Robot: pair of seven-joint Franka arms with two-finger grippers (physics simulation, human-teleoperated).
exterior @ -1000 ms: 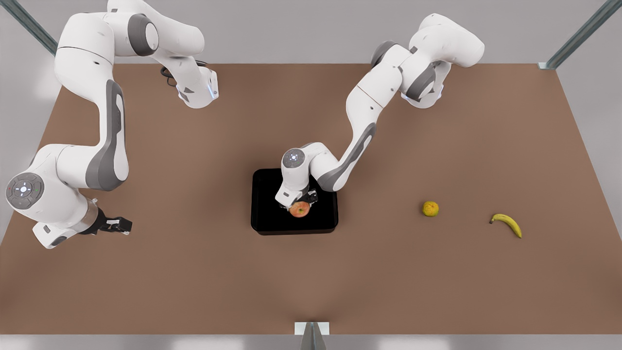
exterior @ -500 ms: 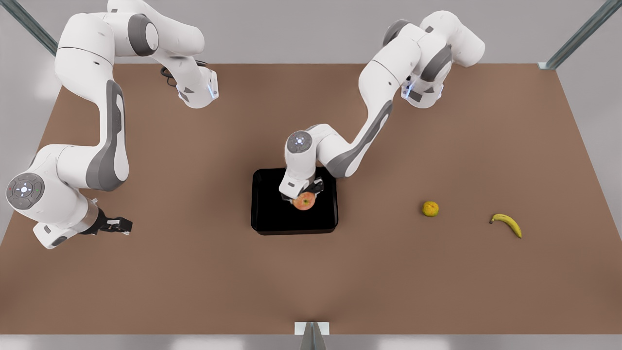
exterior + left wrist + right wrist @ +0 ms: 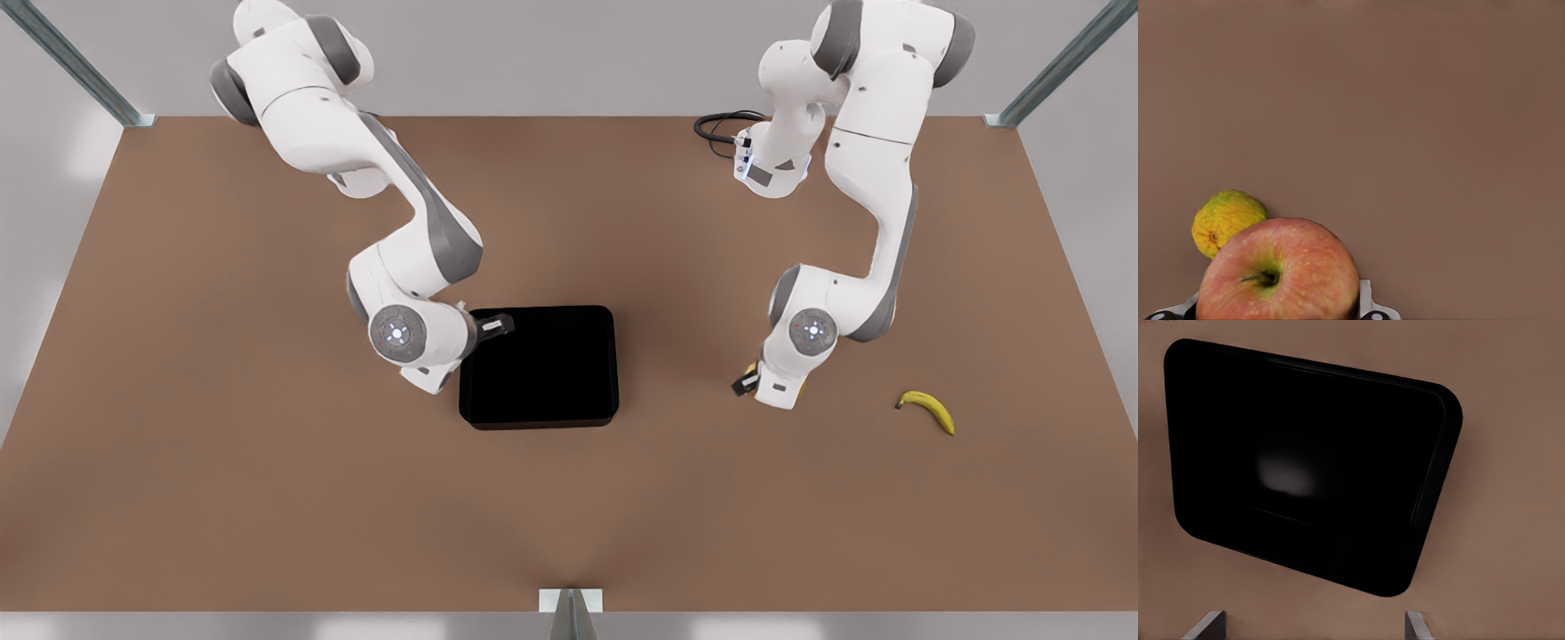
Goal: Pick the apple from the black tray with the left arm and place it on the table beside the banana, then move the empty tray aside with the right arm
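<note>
Black tray (image 3: 539, 366) sits bare in the middle of the bench (image 3: 267, 498), and the right claw (image 3: 498, 324) hangs over its corner, fingers (image 3: 1208, 627) spread apart. Over on the front view's right, the left claw (image 3: 745, 380) is clamped on the apple (image 3: 1279, 273), low over the bench. Just beside that apple lies a bumpy yellow-orange fruit (image 3: 1225, 220). Beyond the left claw, apart from it, the banana (image 3: 927, 410) rests on the bench.
</note>
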